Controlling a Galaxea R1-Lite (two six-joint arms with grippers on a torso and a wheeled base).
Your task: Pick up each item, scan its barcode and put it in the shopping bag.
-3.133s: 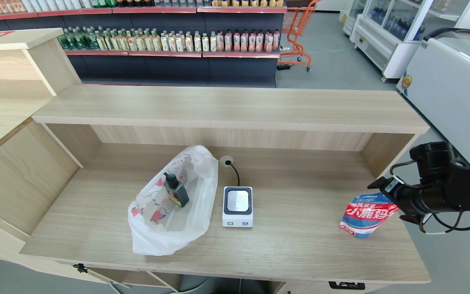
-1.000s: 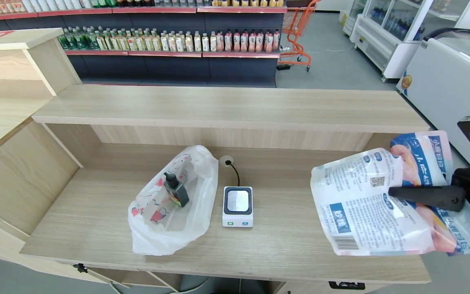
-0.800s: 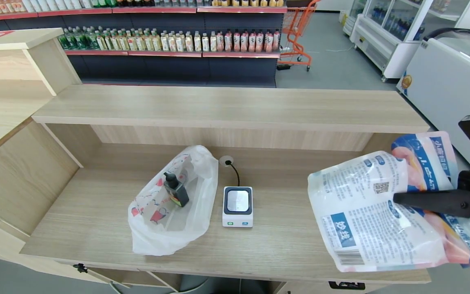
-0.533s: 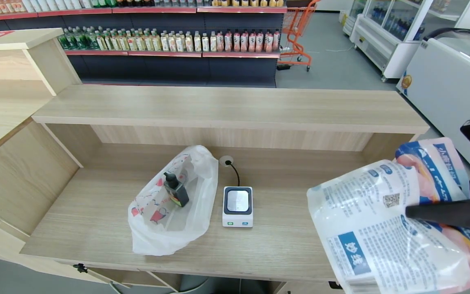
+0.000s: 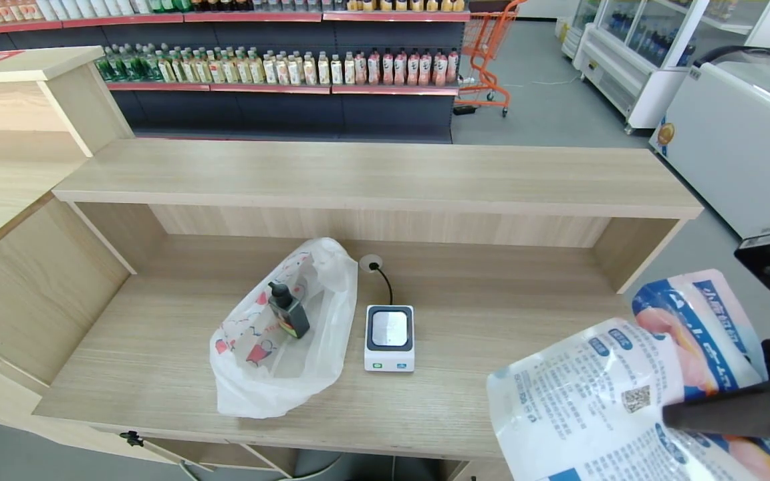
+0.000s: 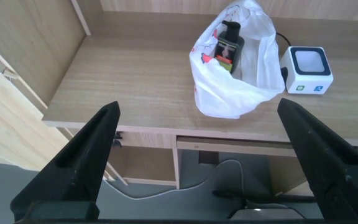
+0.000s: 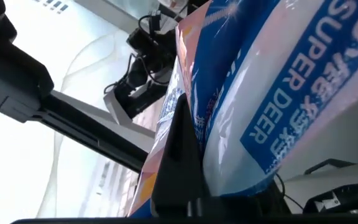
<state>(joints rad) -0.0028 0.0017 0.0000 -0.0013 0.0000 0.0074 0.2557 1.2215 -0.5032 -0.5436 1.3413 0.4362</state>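
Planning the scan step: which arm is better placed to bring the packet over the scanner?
Right. The right gripper is shut on the packet, held up near the counter's right end, with the scanner at mid-counter. The left gripper is open and empty, back off the counter's near edge.

Surface point(image 5: 492, 321): pale wood-grain, matt.
Shopping bag point(image 5: 251, 394): thin whitish plastic film, translucent, crinkled.
Scanner point(image 5: 390, 361): smooth white plastic casing, glossy dark window.
Pump bottle point(image 5: 289, 314): dark, shiny plastic.
Pouch point(image 5: 579, 407): glossy printed plastic film, wrinkled.
Right claw point(image 5: 676, 415): matt black.
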